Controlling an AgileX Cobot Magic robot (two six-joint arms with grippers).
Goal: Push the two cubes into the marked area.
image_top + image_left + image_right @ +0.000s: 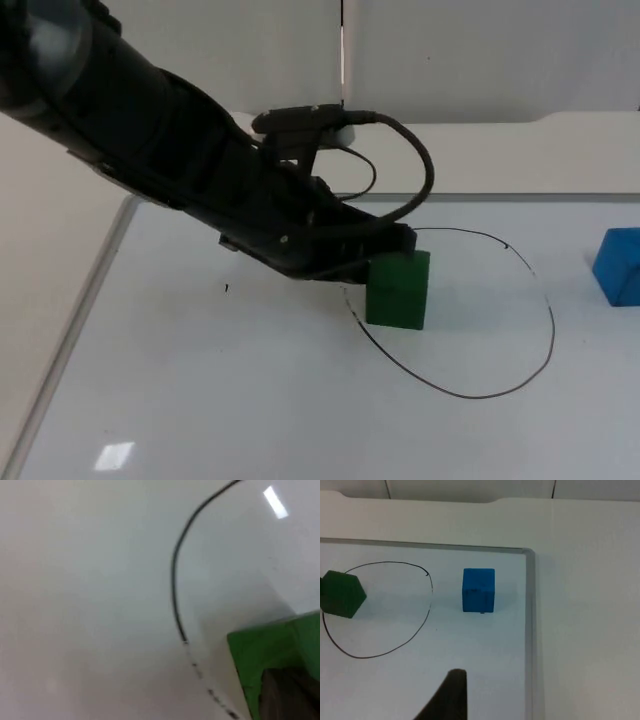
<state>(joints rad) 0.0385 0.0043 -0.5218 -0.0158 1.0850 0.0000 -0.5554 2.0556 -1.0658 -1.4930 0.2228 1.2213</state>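
Observation:
A green cube (399, 291) stands just inside the left edge of the marked area, a thin black outline (520, 385) drawn on the white board. My left gripper (387, 256) reaches in from the upper left and presses against the cube's upper left side. Up close, the green cube (267, 650) lies beside the outline (174, 575). A blue cube (620, 266) sits outside the outline at the far right. The right wrist view shows the blue cube (478, 590) to the right of the outline (420, 625) and the green cube (341, 594) on its far side. My right gripper (451, 695) waits short of the blue cube.
The white board's raised metal rim (90, 290) runs along the left side and the back (520, 197). That rim's corner (529, 555) lies just beyond the blue cube. A grey partition wall (480, 55) closes the table at the back.

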